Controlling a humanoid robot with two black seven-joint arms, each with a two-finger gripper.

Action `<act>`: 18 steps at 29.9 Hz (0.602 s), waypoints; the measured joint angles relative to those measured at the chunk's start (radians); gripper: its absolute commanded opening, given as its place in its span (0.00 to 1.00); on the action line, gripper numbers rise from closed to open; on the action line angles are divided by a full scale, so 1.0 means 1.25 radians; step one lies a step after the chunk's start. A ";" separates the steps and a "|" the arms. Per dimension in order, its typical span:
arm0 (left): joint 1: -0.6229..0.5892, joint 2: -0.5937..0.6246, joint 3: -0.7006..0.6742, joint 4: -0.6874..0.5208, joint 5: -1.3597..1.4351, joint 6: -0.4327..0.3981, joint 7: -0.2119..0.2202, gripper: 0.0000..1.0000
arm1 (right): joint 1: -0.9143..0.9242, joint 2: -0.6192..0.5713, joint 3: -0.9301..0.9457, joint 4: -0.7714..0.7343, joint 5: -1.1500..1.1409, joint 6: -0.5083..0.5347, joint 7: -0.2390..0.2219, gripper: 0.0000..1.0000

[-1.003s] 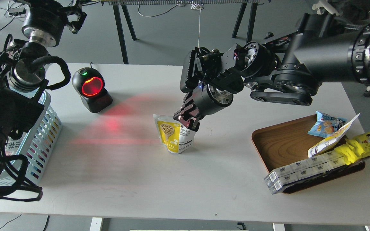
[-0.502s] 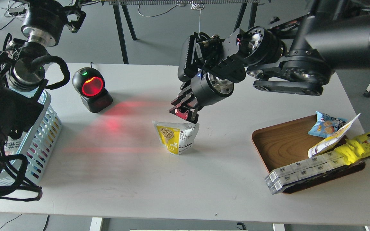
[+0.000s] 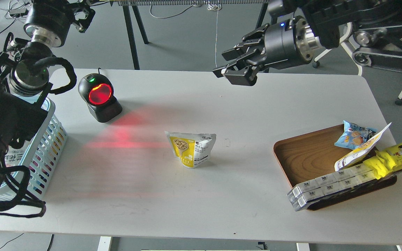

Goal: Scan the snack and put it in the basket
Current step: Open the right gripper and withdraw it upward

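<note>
The snack (image 3: 191, 149), a yellow and white stand-up pouch, stands upright on its own in the middle of the white table. My right gripper (image 3: 226, 64) is open and empty, raised high above the table's far edge, well behind and to the right of the pouch. The light blue basket (image 3: 55, 134) stands at the table's left edge, partly hidden by my left arm. My left gripper (image 3: 81, 14) is up at the top left, above and behind the basket; it is dark and its fingers cannot be told apart.
A black barcode scanner (image 3: 99, 97) with a glowing red window stands at the back left and throws red light across the table toward the pouch. A brown wooden tray (image 3: 304, 153) at the right holds a blue packet (image 3: 352, 135), a long yellow pack (image 3: 394, 157) and boxed packs.
My right gripper has let go of the pouch, opened, and moved up and back to the right. The pouch stays standing on the table. The left arm has barely moved.
</note>
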 measured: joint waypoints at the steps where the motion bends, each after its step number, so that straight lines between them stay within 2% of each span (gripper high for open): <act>1: 0.000 0.003 0.001 -0.001 0.001 0.000 0.000 1.00 | -0.017 -0.024 0.025 0.000 0.003 0.000 0.000 0.99; 4: 0.003 0.017 0.015 -0.018 0.003 -0.014 0.001 1.00 | -0.088 -0.088 0.110 -0.011 0.008 0.001 0.000 0.99; 8: 0.007 0.073 0.077 -0.057 0.005 -0.065 0.000 1.00 | -0.200 -0.135 0.223 -0.047 0.054 0.001 0.000 1.00; 12: 0.008 0.125 0.121 -0.092 0.006 -0.081 -0.001 1.00 | -0.310 -0.144 0.341 -0.125 0.171 0.002 0.000 1.00; 18: 0.003 0.180 0.163 -0.170 0.055 -0.079 0.000 1.00 | -0.432 -0.123 0.470 -0.308 0.352 0.015 0.000 1.00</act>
